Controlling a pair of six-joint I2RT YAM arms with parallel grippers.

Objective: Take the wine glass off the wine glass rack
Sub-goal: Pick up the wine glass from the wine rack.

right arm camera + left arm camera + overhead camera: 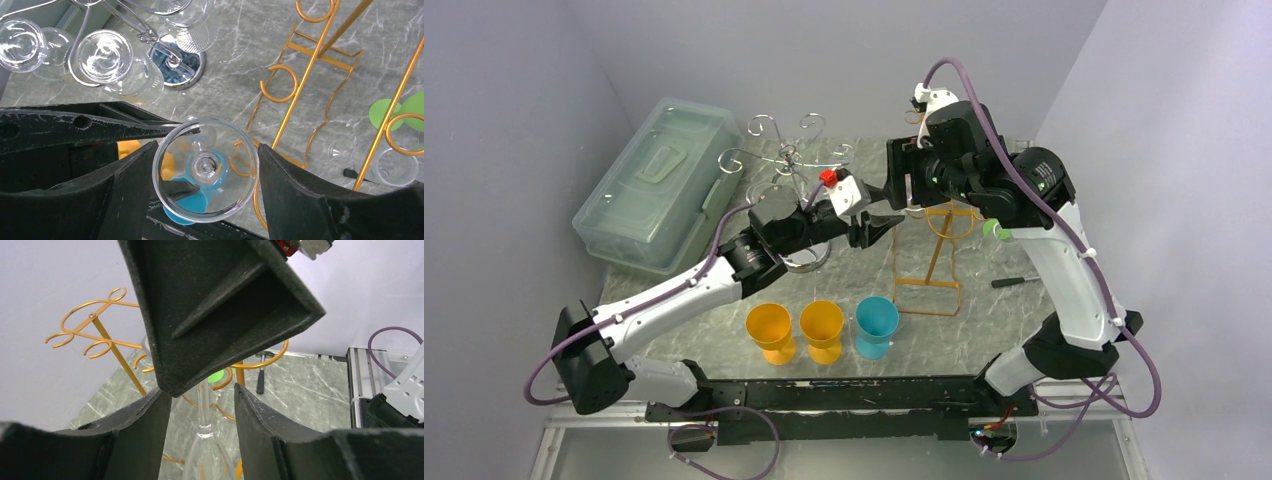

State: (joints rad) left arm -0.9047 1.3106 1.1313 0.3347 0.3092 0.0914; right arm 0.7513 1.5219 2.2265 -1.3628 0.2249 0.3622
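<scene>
A clear wine glass (pixel 206 170) is seen foot-first in the right wrist view. My right gripper (pixel 206 150) is shut on its round foot, with one finger against each side of the rim. The glass sits just left of the gold wire wine glass rack (pixel 300 85), and I cannot tell whether it touches the rack. In the left wrist view its stem (pixel 202 410) runs down to the bowl (pixel 207 460) under the right gripper. My left gripper (pixel 202 390) is open around the stem, with a gap on both sides. From above, the two grippers (pixel 884 232) (pixel 906 205) meet beside the rack (pixel 929 260).
A silver wire stand (pixel 789 165) with several clear glasses is behind the left arm, next to a lidded plastic box (pixel 659 180). Two orange cups (pixel 770 330) (pixel 821 328) and a blue cup (pixel 876 325) stand near the front. A black tool (pixel 1009 282) lies right of the rack.
</scene>
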